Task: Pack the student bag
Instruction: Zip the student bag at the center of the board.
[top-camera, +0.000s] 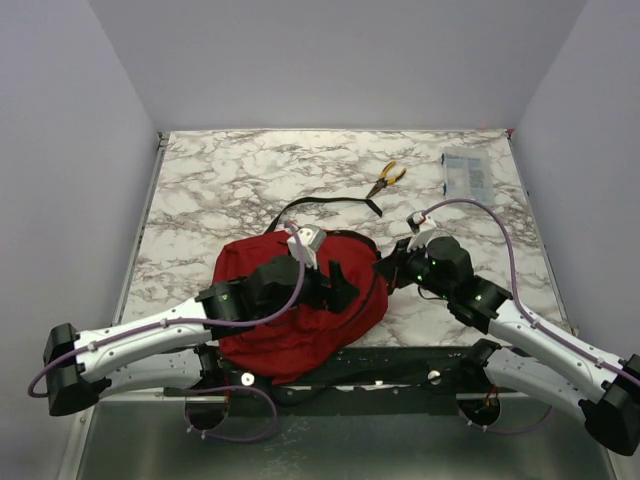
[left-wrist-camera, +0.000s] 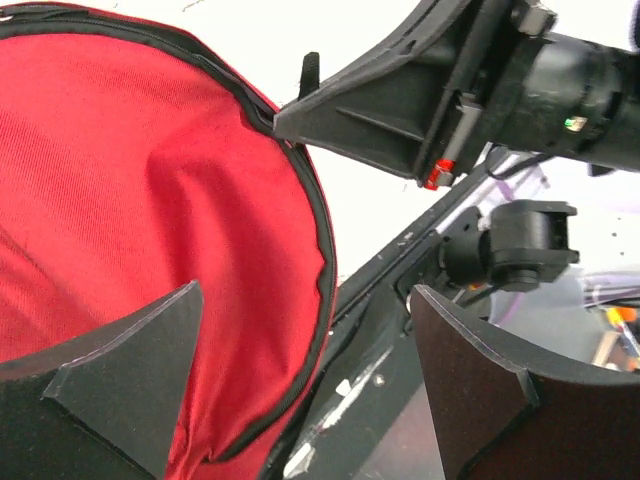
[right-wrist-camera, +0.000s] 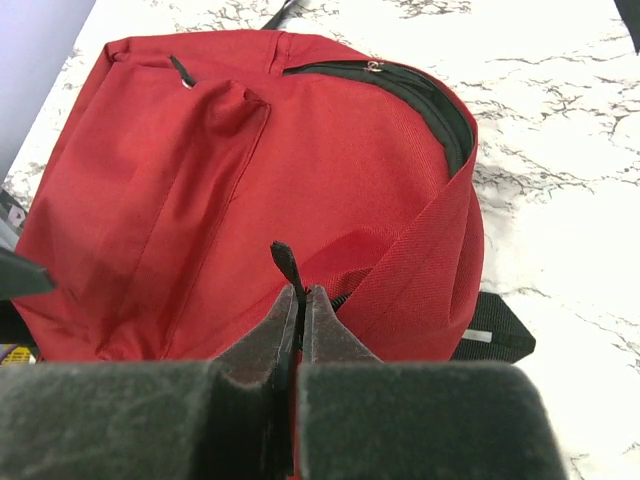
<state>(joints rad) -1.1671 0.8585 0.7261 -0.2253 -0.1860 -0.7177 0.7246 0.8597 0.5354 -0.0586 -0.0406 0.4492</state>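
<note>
left fingers (left-wrist-camera: 130, 390): wide apart, student bag (left-wrist-camera: 120, 180) just under them | right fingers (right-wrist-camera: 335, 345): pinched together on black zipper pull (right-wrist-camera: 285, 262)

Top view: illumination is bright, even and diffuse, coming from overhead. Shadows are soft and short, falling beneath the arms (top-camera: 130, 345) onto the bag (top-camera: 300, 335) and the table (top-camera: 200, 190). The marble shows no hard glare. Left wrist view: the background beyond the bag is overexposed to white, and the left fingers (left-wrist-camera: 130, 390) are dark with soft edges. Right wrist view: the fabric weave is sharp, the right fingers (right-wrist-camera: 400, 420) are out of focus, and the table at right is well exposed.
</note>
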